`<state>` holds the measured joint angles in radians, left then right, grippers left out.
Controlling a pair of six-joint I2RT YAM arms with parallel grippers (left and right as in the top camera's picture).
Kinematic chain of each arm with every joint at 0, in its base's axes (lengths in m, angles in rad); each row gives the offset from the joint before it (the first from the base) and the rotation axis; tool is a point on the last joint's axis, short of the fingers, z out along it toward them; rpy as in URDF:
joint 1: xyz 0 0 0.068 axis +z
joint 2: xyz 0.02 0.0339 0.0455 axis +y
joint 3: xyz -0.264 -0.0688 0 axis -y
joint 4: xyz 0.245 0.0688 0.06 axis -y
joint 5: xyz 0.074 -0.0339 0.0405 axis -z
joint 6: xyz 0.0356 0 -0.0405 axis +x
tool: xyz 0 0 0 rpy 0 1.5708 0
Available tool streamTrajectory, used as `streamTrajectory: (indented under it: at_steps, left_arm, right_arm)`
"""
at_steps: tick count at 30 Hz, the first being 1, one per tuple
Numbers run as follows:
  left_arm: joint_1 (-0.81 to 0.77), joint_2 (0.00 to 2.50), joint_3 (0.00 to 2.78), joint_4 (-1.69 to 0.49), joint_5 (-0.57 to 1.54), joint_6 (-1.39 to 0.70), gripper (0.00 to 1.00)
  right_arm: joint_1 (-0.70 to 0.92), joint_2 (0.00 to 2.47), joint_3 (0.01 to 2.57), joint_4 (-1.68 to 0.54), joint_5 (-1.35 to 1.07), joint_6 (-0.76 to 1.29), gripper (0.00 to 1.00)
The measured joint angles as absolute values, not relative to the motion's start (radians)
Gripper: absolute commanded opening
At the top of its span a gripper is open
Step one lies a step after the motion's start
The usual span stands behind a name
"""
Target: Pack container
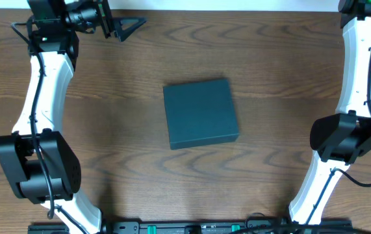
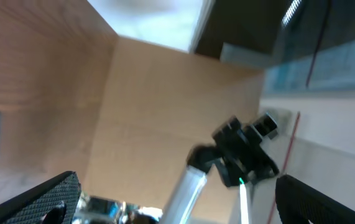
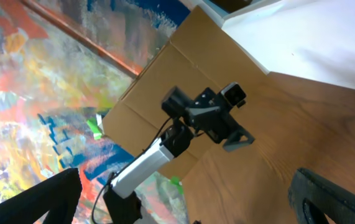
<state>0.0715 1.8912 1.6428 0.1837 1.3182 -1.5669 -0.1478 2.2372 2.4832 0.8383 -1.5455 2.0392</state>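
Observation:
The container [image 1: 201,114] is a dark teal-green box lying in the middle of the wooden table with its lid down flat. My left gripper [image 1: 121,27] is held up at the far left corner, well away from the box, open and empty; its fingers stand wide apart in the left wrist view [image 2: 177,208]. My right arm [image 1: 360,39] reaches to the far right corner and its jaws are beyond the edge of the overhead view. In the right wrist view the right gripper [image 3: 183,208] is open and empty. No hand tools show.
The wooden table [image 1: 107,143] is bare around the box. Both arm bases [image 1: 39,166] stand at the near corners. The left wrist view shows the right arm [image 2: 242,152] across the table, and the right wrist view shows the left arm [image 3: 205,115] before a painted wall.

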Motion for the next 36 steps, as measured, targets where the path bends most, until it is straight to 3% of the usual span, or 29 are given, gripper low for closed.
streamTrajectory:
  at_steps: [4,10,15,21,27,31,36]
  left_arm:
    - [0.072,1.9,1.646,-0.02,1.198,-1.365,0.98]
    - [0.058,1.904,1.651,-0.443,0.975,-0.886,0.98]
    - [-0.044,1.906,1.651,-0.741,0.689,-0.509,0.98]
    - [-0.259,1.908,1.651,-0.787,0.473,-0.229,0.98]
    - [-0.404,1.908,1.651,-0.807,0.226,-0.098,0.98]
    - [-0.445,1.908,1.651,-0.802,0.037,-0.054,0.98]
    - [-0.448,1.905,1.651,-0.802,0.03,-0.051,0.99]
  right_arm:
    - [-0.148,2.237,2.483,0.839,-1.546,2.039,0.99]
    - [-0.148,2.237,2.483,0.839,-1.545,2.039,0.99]
    - [-0.148,2.237,2.483,0.839,-1.546,2.039,0.99]
    - [-0.148,2.237,2.483,0.842,-1.546,2.038,0.99]
    - [-0.148,2.237,2.483,0.859,-1.546,2.037,0.99]
    - [-0.148,2.237,2.483,0.901,-1.546,2.035,0.99]
    - [-0.148,2.237,2.483,0.949,-1.546,2.035,0.99]
